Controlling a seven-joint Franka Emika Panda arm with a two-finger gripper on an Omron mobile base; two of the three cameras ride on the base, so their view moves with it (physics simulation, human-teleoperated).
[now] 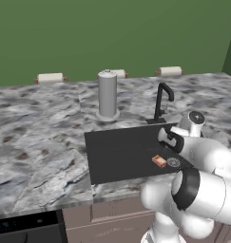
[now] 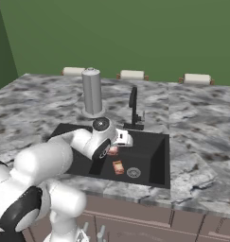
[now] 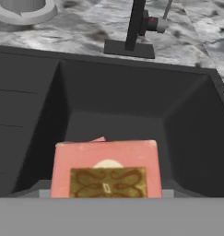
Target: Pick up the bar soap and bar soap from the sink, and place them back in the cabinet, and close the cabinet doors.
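Two bar soaps show: one [image 2: 118,167] lies on the sink [image 2: 156,156] floor beside the drain [image 2: 133,172], centre frame; the other [image 3: 105,169], at the hand view's bottom, looks pinched by the gripper [image 2: 114,147], fingertips hidden behind it.

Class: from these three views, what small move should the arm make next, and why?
Probably lift straight up. In the hand view a bar soap sits close against the gripper, seemingly already held, low inside the sink. The second soap lies on the sink floor beside the drain. Rising first should clear the walls and the faucet.
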